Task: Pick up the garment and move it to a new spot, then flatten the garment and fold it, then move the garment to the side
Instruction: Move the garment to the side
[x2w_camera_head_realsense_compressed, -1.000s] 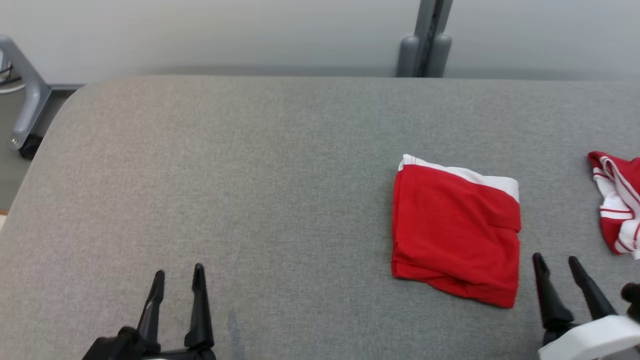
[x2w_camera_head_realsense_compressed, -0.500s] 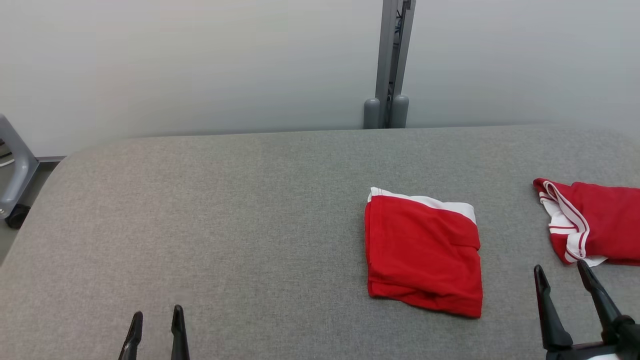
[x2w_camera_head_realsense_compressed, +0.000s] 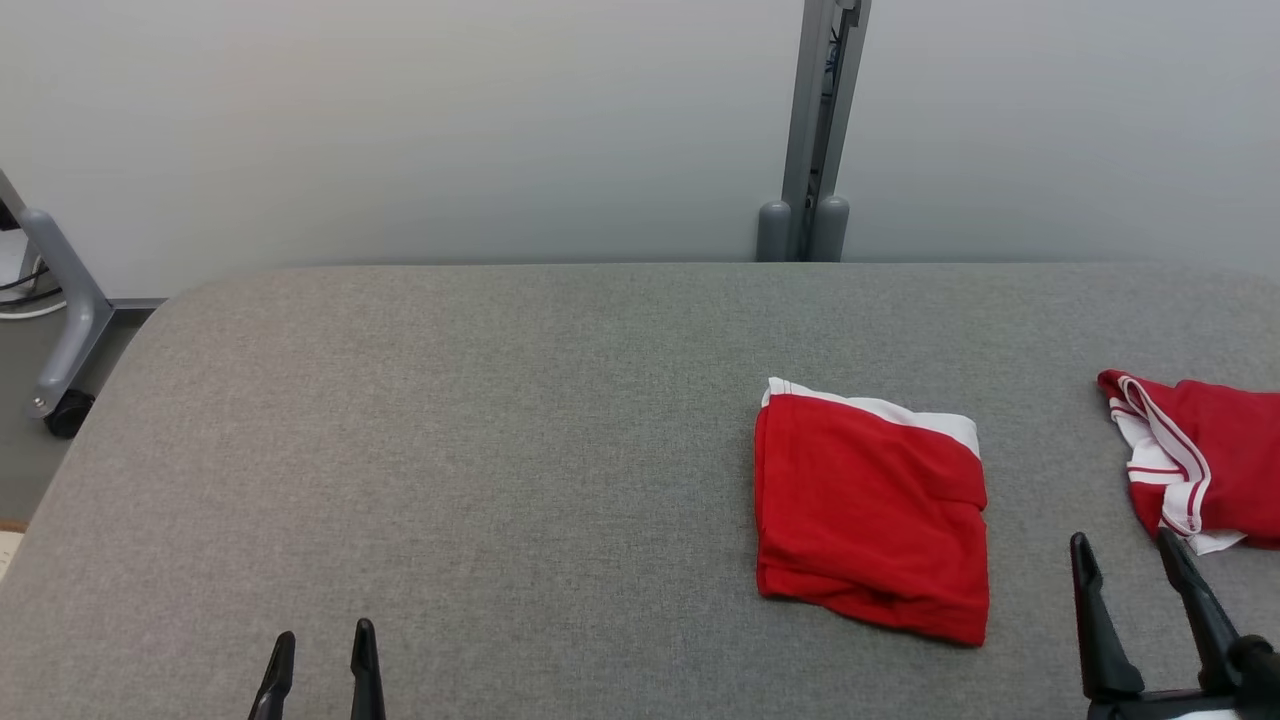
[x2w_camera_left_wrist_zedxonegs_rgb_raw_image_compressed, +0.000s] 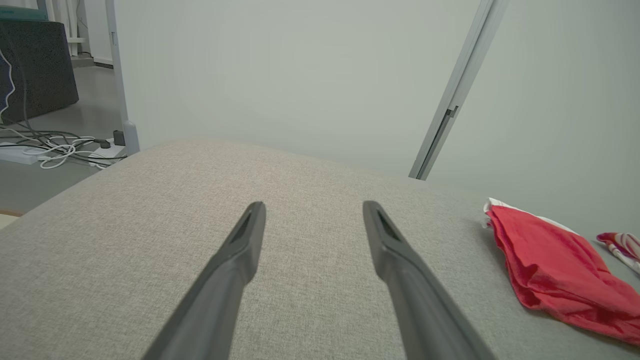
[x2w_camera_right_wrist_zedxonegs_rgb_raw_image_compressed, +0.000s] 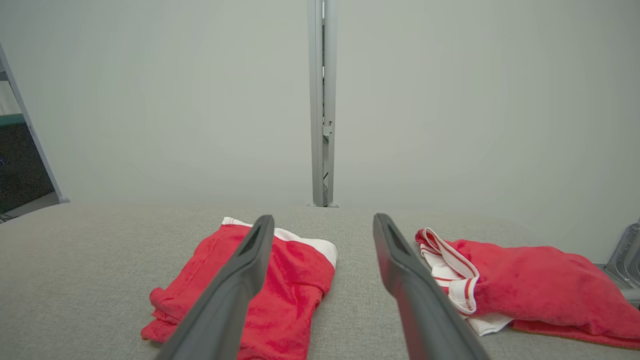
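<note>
Left gripper (x2w_camera_head_realsense_compressed: 324, 630): hanging low over the grey padded table (x2w_camera_head_realsense_compressed: 500, 450), its two dark fingers standing wide apart and gripping nothing. The left wrist view (x2w_camera_left_wrist_zedxonegs_rgb_raw_image_compressed: 313, 205) is showing bare grey fabric between and beyond the tips.
Right gripper (x2w_camera_head_realsense_compressed: 1123, 536): hovering over the table too, fingers spread wide and released, with nothing between them.
Folded red garment (x2w_camera_head_realsense_compressed: 870, 510): lying flat on the table as a neat rectangle, with a white band running along its far edge. It is sitting ahead of the right gripper's fingers and to their left, near but not touching. From the left gripper's fingers it is well off to the right. In the right wrist view (x2w_camera_right_wrist_zedxonegs_rgb_raw_image_compressed: 300, 280) the left finger is crossing in front of it.
Crumpled red garment (x2w_camera_head_realsense_compressed: 1215, 460): bunching up loosely just beyond the right gripper's fingertips and to their right, with white trim carrying red stripes curling along its left edge. It is lying apart from the folded piece, a strip of grey table showing between the two.
Gap ahead of the right fingers: opening onto bare table between the two garments, in line with the grey upright post (x2w_camera_right_wrist_zedxonegs_rgb_raw_image_compressed: 320, 100) rising against the pale wall.
Far left of the left fingers: white and dark cables (x2w_camera_left_wrist_zedxonegs_rgb_raw_image_compressed: 55, 147) are trailing across the floor past the table's rounded corner.
</note>
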